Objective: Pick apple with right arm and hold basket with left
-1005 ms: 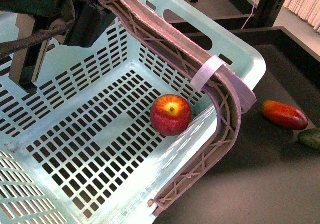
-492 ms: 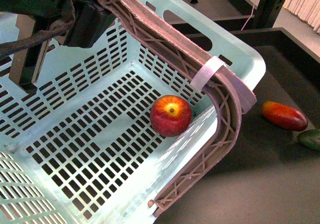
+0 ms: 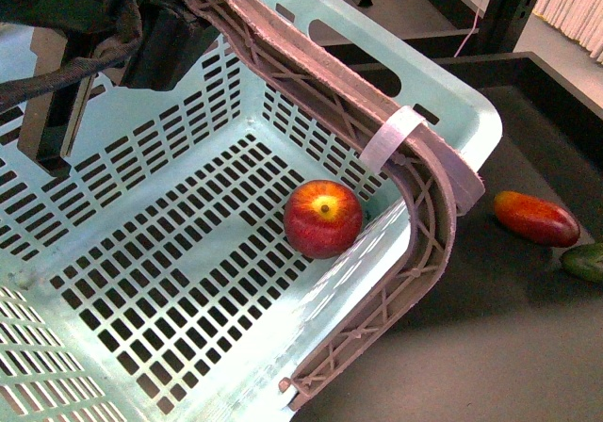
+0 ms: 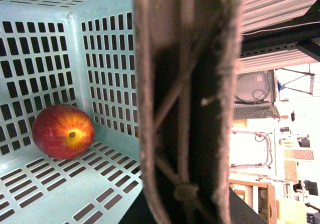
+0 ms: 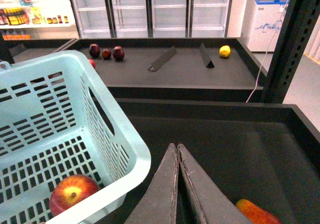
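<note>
The red apple [image 3: 323, 219] with its yellow blush lies on the floor of the turquoise basket [image 3: 141, 252], near the corner by the handle. It also shows in the left wrist view as the apple [image 4: 63, 131] and in the right wrist view as the apple [image 5: 72, 192]. My left gripper [image 3: 179, 12] is shut on the basket's grey-brown ribbed handle [image 3: 415, 243], which fills the left wrist view as the handle [image 4: 185, 104]. My right gripper [image 5: 177, 146] is shut and empty, outside the basket [image 5: 65, 124], over the dark shelf.
An elongated red-orange fruit [image 3: 536, 218] and a green fruit [image 3: 585, 261] lie on the dark shelf right of the basket. Dark maroon fruits [image 5: 106, 51], a yellow fruit [image 5: 225, 51] and two black dividers [image 5: 162, 59] sit on the far shelf. A black post [image 5: 287, 44] stands at right.
</note>
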